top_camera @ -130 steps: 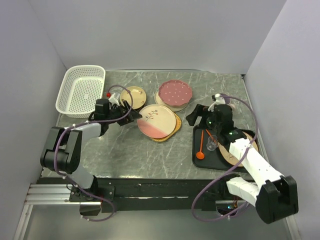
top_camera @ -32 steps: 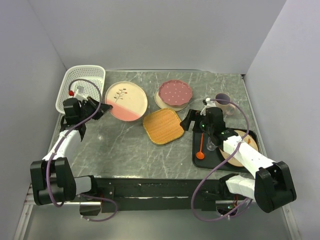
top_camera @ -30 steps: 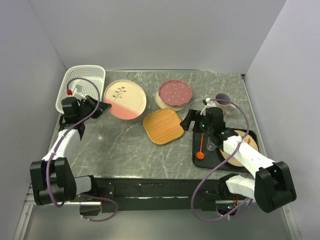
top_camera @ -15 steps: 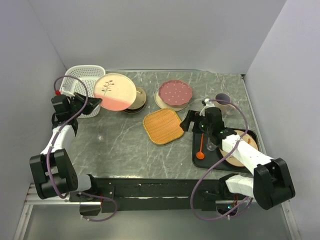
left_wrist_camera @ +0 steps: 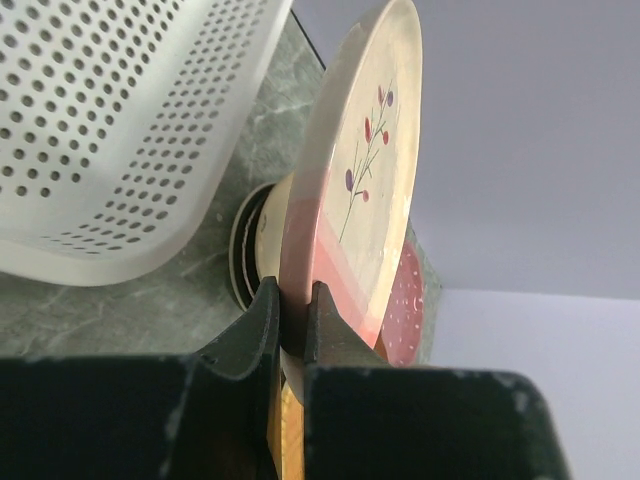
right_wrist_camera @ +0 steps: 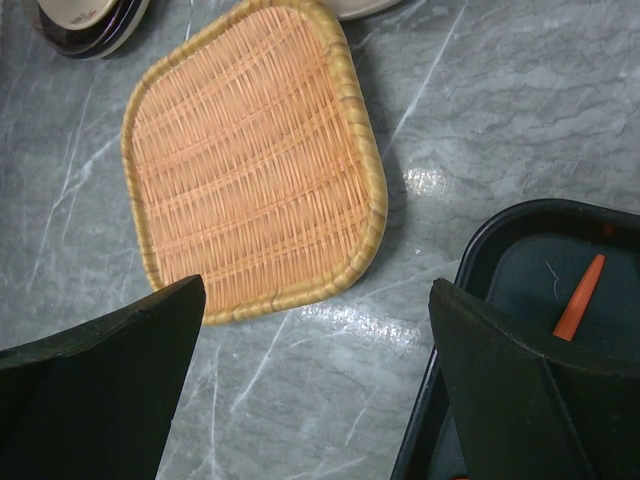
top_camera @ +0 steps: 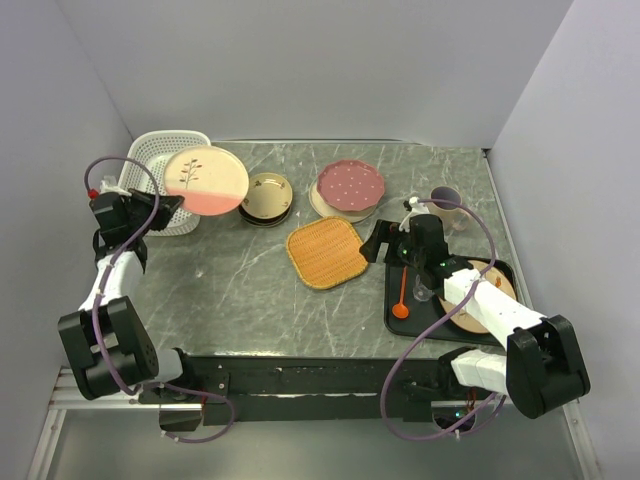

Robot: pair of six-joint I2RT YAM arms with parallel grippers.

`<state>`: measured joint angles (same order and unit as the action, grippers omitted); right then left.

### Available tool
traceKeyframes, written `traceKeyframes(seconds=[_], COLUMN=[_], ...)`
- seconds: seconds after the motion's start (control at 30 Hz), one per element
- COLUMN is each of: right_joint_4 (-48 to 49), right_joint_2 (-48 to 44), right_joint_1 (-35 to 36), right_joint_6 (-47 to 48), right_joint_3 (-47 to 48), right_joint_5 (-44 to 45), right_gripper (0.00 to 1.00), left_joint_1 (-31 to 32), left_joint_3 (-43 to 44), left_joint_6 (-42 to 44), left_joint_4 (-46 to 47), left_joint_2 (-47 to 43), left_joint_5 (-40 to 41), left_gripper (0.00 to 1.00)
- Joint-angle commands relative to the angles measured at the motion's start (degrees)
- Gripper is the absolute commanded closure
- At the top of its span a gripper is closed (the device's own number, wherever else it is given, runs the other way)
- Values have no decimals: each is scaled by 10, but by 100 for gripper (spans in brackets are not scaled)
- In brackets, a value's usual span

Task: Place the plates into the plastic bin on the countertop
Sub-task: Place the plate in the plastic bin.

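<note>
Left end effector (left_wrist_camera: 290, 300) is gripping the pink-and-cream sprig plate (top_camera: 205, 180) beside the plastic bin (top_camera: 150, 165).
Its jaws are pinching narrowly on the plate's pink rim. The plate is hanging above the bench (top_camera: 250, 290) and overlapping the bin's right rim in the overhead view; whether they are touching I cannot tell. The small tan dark-rimmed plate (top_camera: 266, 195) is sitting on a dark one just to the right. The pink polka-dot plate (top_camera: 350, 185) is lying further right, and the orange-brown squarish wicker tray is resting near centre. The right end effector (right_wrist_camera: 315, 295) is hovering with jaws spread wide between that wicker tray and the black tray (right_wrist_camera: 470, 260), holding nothing.
</note>
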<state>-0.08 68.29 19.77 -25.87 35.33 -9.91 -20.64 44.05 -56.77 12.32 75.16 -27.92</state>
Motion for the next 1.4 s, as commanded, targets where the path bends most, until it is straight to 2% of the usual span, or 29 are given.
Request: traceKeyframes(seconds=[0.0,0.33,0.63,0.87,1.37], right_joint_4=[10,4,-6,-11,-15], right_joint_2=[3,4,12,9,4], right_joint_1=[5,5,5,5,5], right_joint_6=[8,13,13,15,17], right_joint_3=[12,16,19,19,20], right_joint_5=[22,42,46,57,59], right_gripper=[0,0,0,0,0], left_joint_1=[-9,-31,-45,-55,-70], left_joint_3=[48,53,63,74,76], left_joint_6=[-35,-78,-98,-80,-95], left_joint_4=[81,153,133,115,120], left_joint_2=[-30,19,49,57,84], left_joint_5=[-3,-28,2,35,83], left_gripper=[99,99,99,99,99])
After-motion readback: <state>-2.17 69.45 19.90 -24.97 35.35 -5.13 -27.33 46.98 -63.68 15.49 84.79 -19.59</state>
